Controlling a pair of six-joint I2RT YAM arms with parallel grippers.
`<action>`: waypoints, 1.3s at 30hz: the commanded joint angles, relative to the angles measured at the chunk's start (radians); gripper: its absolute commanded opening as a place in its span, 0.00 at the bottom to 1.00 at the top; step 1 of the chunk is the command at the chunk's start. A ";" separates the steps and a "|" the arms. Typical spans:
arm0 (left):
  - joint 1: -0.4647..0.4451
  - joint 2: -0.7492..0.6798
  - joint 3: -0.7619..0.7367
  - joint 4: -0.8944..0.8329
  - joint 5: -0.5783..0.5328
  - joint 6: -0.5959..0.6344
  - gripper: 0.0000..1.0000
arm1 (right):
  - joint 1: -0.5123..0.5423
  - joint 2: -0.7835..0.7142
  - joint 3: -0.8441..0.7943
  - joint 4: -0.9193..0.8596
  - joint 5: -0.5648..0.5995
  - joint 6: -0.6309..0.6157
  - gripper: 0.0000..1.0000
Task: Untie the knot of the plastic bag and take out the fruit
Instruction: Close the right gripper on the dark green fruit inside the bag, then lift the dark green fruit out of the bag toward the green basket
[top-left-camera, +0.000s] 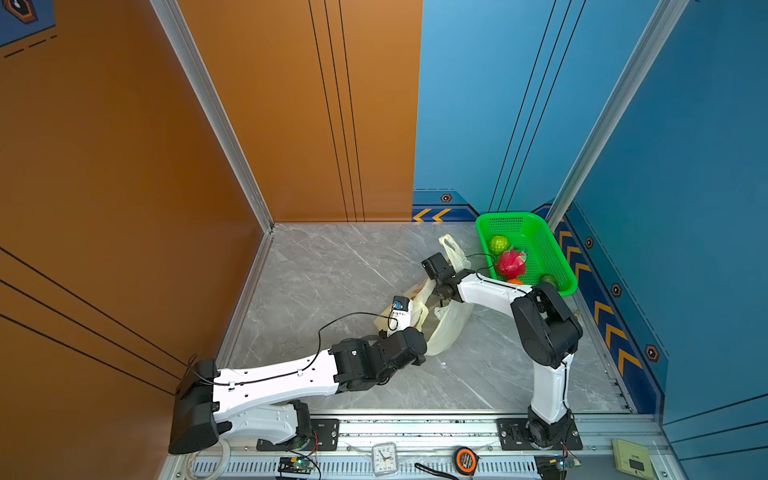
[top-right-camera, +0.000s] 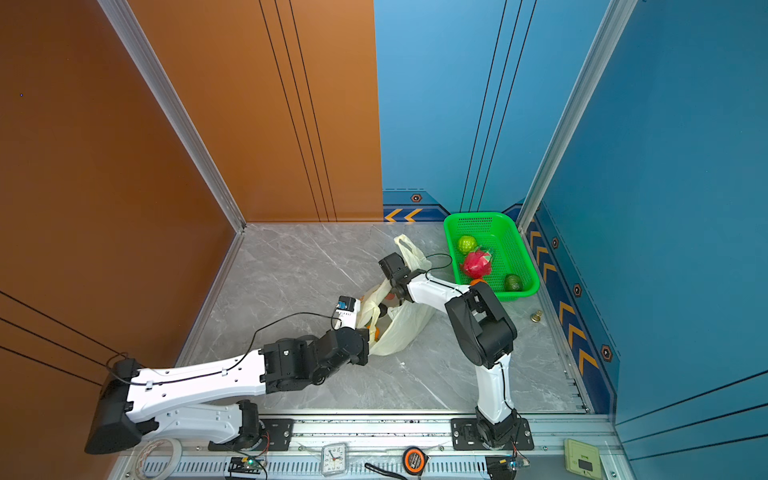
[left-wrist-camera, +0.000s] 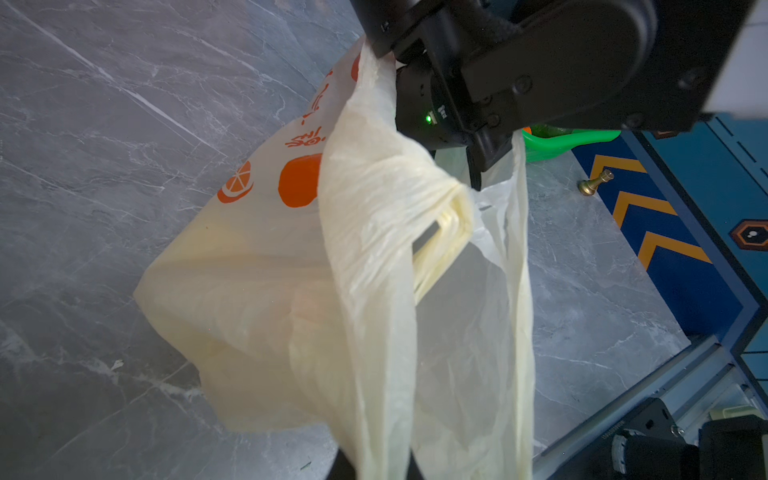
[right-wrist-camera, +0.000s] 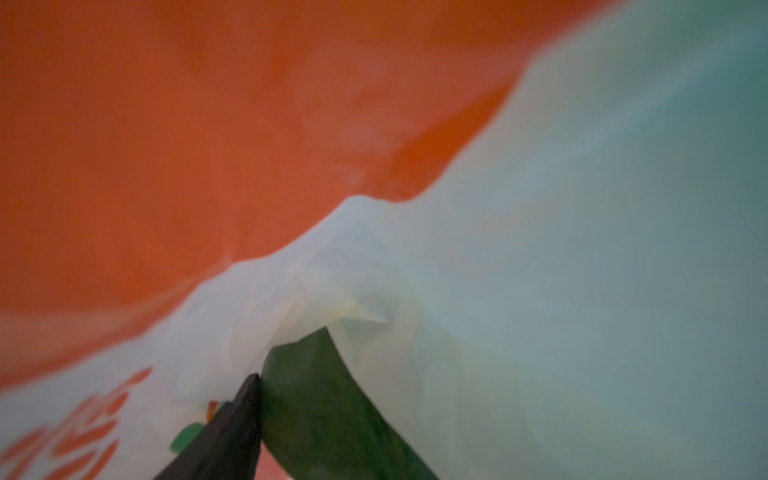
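Inside bag (top-left-camera: 446, 330), R pincer (top-left-camera: 443, 296) dips down

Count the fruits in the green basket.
4 in the basket: green round fruit at the far end, dragon fruit in the middle, dark green fruit in the near right corner, orange at the near edge, half hidden behind the right arm. More may be hidden.

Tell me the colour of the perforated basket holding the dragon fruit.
The basket is bright green, clearest in a top view.
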 joint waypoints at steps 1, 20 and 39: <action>-0.010 -0.005 0.004 -0.027 -0.001 -0.003 0.00 | 0.001 -0.005 0.009 -0.024 -0.025 -0.021 0.53; 0.026 -0.021 -0.073 0.004 -0.031 0.003 0.00 | 0.147 -0.315 -0.209 -0.011 -0.218 0.038 0.50; 0.047 -0.060 -0.096 -0.016 -0.048 0.014 0.00 | 0.207 -0.567 -0.232 -0.247 -0.349 -0.031 0.50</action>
